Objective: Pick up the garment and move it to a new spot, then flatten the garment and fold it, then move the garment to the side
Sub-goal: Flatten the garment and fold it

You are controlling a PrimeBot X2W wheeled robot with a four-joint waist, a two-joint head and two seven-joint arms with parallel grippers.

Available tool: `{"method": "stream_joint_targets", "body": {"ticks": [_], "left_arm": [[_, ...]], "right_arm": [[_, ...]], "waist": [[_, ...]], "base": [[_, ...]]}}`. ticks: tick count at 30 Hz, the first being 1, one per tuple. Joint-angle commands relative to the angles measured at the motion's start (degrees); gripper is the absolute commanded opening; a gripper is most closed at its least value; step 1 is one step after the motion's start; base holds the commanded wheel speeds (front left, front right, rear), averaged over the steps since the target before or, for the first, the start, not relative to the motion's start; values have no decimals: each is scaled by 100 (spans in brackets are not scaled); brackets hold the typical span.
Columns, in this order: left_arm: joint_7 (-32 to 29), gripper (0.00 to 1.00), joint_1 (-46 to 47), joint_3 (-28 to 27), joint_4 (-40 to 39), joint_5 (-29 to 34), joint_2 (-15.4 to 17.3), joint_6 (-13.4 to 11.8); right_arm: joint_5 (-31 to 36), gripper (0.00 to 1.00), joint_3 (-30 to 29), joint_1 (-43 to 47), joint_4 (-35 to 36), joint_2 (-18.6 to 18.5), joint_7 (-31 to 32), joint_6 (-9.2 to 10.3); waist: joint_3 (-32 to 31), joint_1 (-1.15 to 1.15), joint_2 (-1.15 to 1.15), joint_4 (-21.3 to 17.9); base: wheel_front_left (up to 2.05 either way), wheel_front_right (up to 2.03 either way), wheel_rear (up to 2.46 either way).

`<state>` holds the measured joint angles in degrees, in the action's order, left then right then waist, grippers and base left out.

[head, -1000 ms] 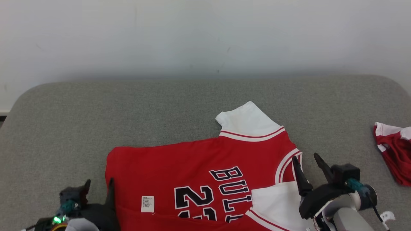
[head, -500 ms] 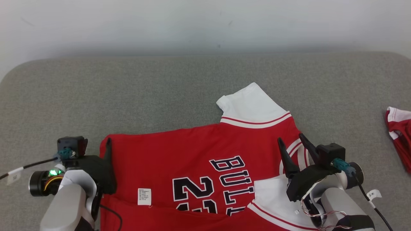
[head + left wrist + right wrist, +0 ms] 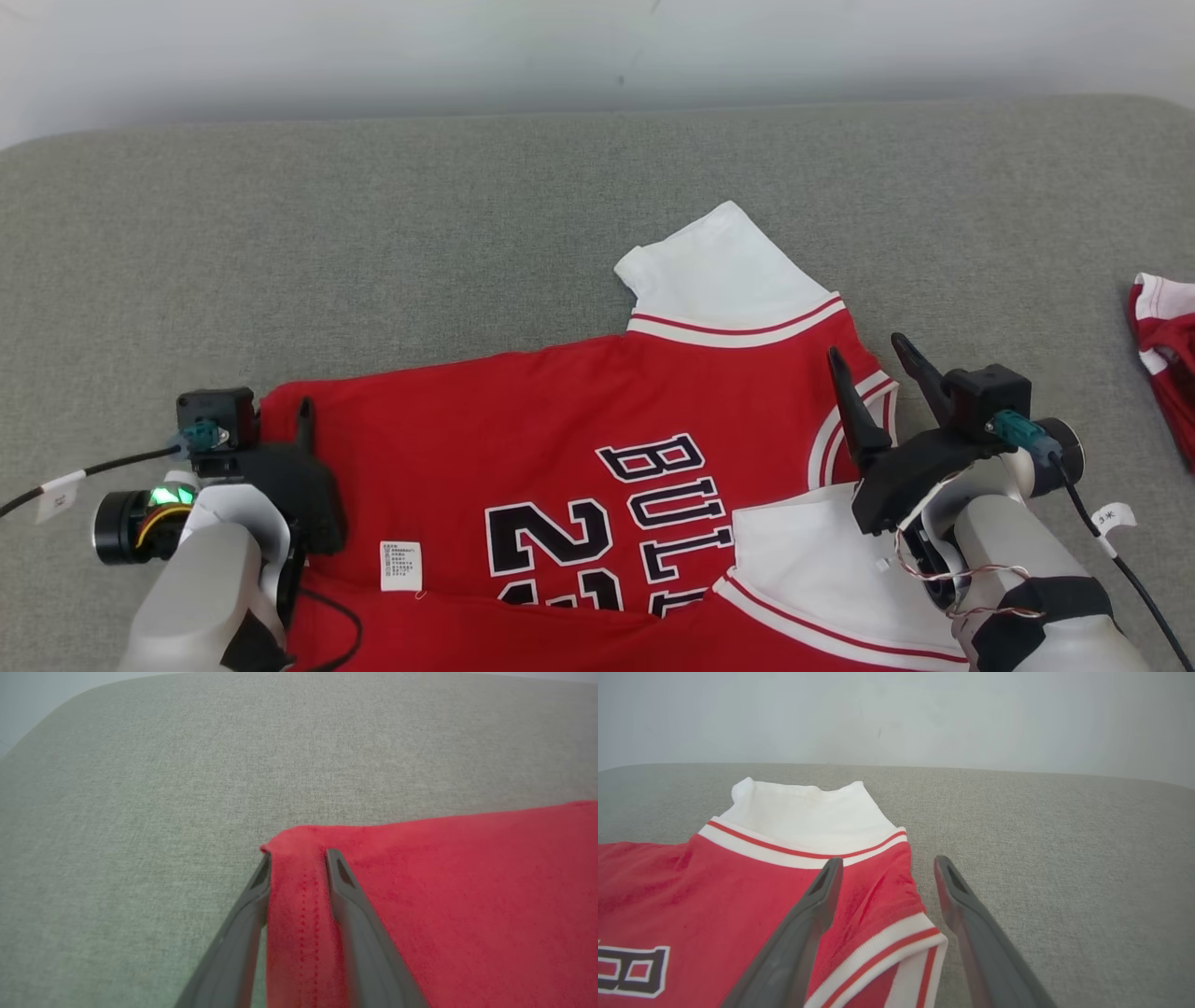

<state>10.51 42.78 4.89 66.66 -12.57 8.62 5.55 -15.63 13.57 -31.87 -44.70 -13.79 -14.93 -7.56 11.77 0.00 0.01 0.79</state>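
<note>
Grey pad [image 3: 467, 233]; left hand [image 3: 296, 856] half-shut, maybe gripping jersey [image 3: 523, 411].

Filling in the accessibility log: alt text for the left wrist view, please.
Two long dark grey fingers of the left gripper straddle the stitched corner hem of a red fabric jersey, with the cloth between them; whether they pinch it cannot be told. The jersey lies on a grey woven surface.
</note>
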Motion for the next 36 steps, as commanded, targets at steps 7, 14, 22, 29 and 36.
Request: {"method": "stream_joint_targets", "body": {"ticks": [7,14,22,29,36], "left_arm": [[158,75,236,-20,196,-118,-44,-1],[214,0,353,-5,368,-245,-92,48],[423,0,475,121,252,-157,-132,-18],[476,0,364,176,-630,-42,-267,-122],[468,0,131,202,-1322,2,-440,-133]], "right_arm": [[-37,100,101,-273,67,-53,-30,17],[-78,100,228,-566,12,-117,-30,17],[-93,100,421,-1275,-309,-295,306,17],[-36,100,623,-2116,-922,-506,1124,17],[66,100,772,-2719,-1415,-621,1515,17]], "waist": [[79,0,-1,114],[171,0,-1,220],[350,0,-1,393],[567,0,-1,728],[849,0,-1,1053]], "base": [[0,0,0],[0,0,0],[0,0,0],[0,0,0],[0,0,0]]}}
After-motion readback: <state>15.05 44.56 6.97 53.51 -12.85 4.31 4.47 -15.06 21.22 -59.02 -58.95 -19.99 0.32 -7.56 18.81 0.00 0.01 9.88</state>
